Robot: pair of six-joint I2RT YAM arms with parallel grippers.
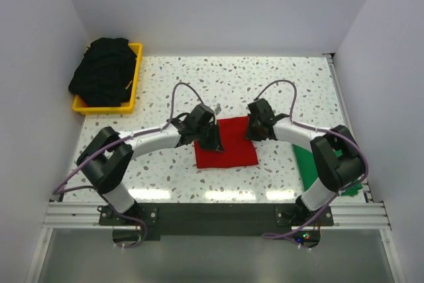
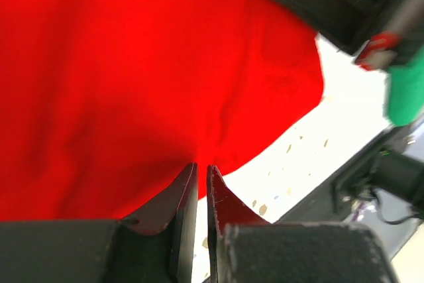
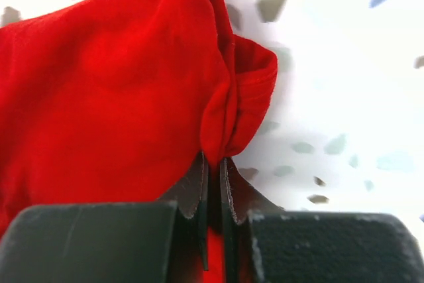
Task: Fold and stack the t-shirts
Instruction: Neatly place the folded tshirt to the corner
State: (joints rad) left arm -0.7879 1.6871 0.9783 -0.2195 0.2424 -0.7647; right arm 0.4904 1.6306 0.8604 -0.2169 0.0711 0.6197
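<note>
A red t-shirt (image 1: pixel 225 145) lies folded mid-table, green t-shirt (image 1: pixel 306 169) right, black t-shirts (image 1: pixel 106 71) heaped far-left

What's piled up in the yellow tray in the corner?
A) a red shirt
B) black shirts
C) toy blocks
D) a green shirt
B: the yellow tray in the far left corner holds a heap of black shirts, while the red shirt lies in the middle of the table and the green shirt sits at the right edge.
</note>
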